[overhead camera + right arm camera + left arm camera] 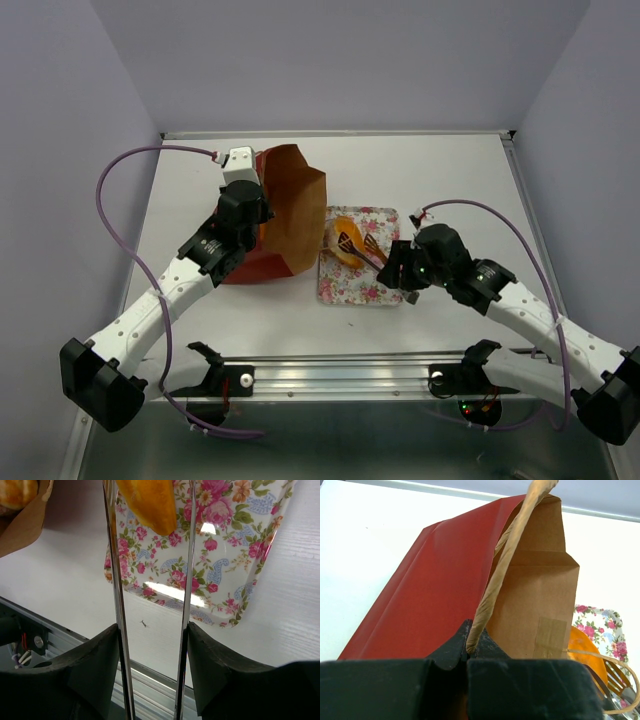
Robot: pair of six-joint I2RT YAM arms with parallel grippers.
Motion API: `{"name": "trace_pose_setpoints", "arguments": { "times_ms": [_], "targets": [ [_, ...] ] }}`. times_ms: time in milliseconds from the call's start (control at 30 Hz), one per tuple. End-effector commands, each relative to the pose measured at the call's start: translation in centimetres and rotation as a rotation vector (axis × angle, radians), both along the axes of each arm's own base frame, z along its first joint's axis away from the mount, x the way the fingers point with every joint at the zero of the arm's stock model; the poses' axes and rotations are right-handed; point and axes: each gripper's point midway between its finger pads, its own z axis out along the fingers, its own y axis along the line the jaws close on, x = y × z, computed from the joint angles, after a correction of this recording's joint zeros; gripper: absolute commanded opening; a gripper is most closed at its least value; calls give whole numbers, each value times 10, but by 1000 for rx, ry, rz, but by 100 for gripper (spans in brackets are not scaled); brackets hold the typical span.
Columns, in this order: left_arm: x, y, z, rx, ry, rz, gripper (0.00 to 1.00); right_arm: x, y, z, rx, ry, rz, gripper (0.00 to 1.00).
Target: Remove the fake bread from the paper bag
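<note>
The paper bag (290, 205) lies tilted on the table, red outside (440, 580) and brown inside, its mouth facing the tray. My left gripper (258, 218) (468, 647) is shut on the bag's twisted cord handle (505, 565). My right gripper (398, 265) (152, 627) is part open around a pair of metal tongs (366, 250) (118, 580). The tongs' tips sit around an orange fake bread (345, 241) (150, 502) over the floral tray (368, 287) (225, 565). Another golden bread (17, 492) shows at the bag's brown edge.
A metal rail (330, 378) runs along the table's near edge between the arm bases. Purple cables loop beside both arms. Grey walls close in the table at the back and on both sides.
</note>
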Motion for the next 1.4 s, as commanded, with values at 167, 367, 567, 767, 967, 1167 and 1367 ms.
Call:
{"name": "trace_pose_setpoints", "arguments": {
  "times_ms": [167,367,567,767,967,1167,1367],
  "targets": [
    [2,-3,31,-34,-71,-4,0,21,-3,55,0,-137,-37,59],
    [1,-4,32,-34,-73,-17,0,30,-11,93,-4,-222,-71,58],
    [1,-8,32,-30,-70,-40,0,37,-14,137,5,-325,-74,53],
    [-2,-11,31,-30,-66,-71,0,34,17,165,78,-371,92,51],
    [-7,-5,21,-11,-33,-57,0,26,72,155,191,-302,349,50],
    [-16,-5,13,-8,22,-70,0,42,112,126,254,-210,425,50],
    [-27,-3,17,-8,31,-102,0,68,140,114,301,-190,419,50]
  ]
}}
